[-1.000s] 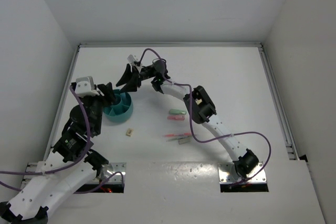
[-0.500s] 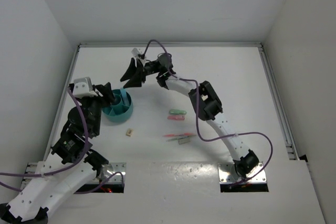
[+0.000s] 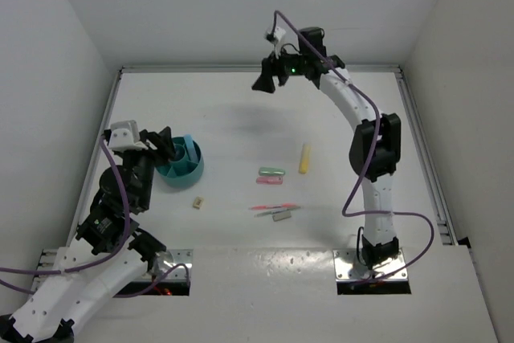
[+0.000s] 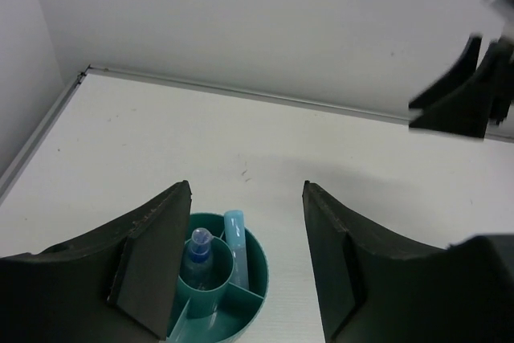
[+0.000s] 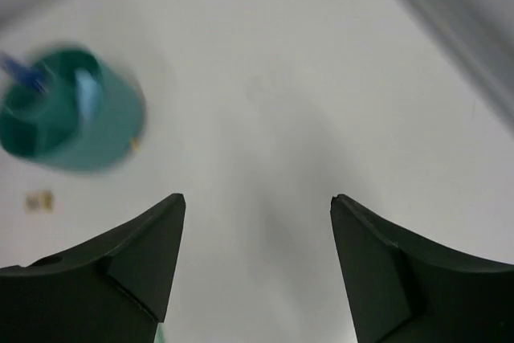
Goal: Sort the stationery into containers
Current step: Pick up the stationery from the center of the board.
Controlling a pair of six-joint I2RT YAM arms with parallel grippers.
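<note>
Stationery (image 3: 270, 181), overhead view: loose pieces lie on the white table (image 3: 241, 118), at 3 to 4 o'clock of the teal cup (image 3: 186, 168). A yellow marker (image 3: 304, 158) is farthest right. The green piece (image 3: 271, 172) and pink piece (image 3: 268, 181) lie side by side. Below them are the thin red pen (image 3: 273, 207) and a small grey piece (image 3: 281, 215), just beside each other. The beige eraser (image 3: 197, 202) sits at 5 o'clock of the cup. The left gripper (image 3: 165, 145) is at the cup's 10 o'clock rim. The right gripper (image 3: 263, 83) is raised near the back wall, at 1 o'clock of the cup, well apart from it.

Left wrist view: left gripper (image 4: 246, 186) fingers are spread, nothing pinched. The cup (image 4: 241, 307) lies below the gap. A light-blue stick (image 4: 235, 247) and a clear-blue marker (image 4: 197, 253) stand in its compartments.

Right wrist view: right gripper (image 5: 258, 198) fingers are spread wide and empty. The cup (image 5: 88, 134) is blurred at 10 o'clock, with the eraser (image 5: 36, 198) below it.
</note>
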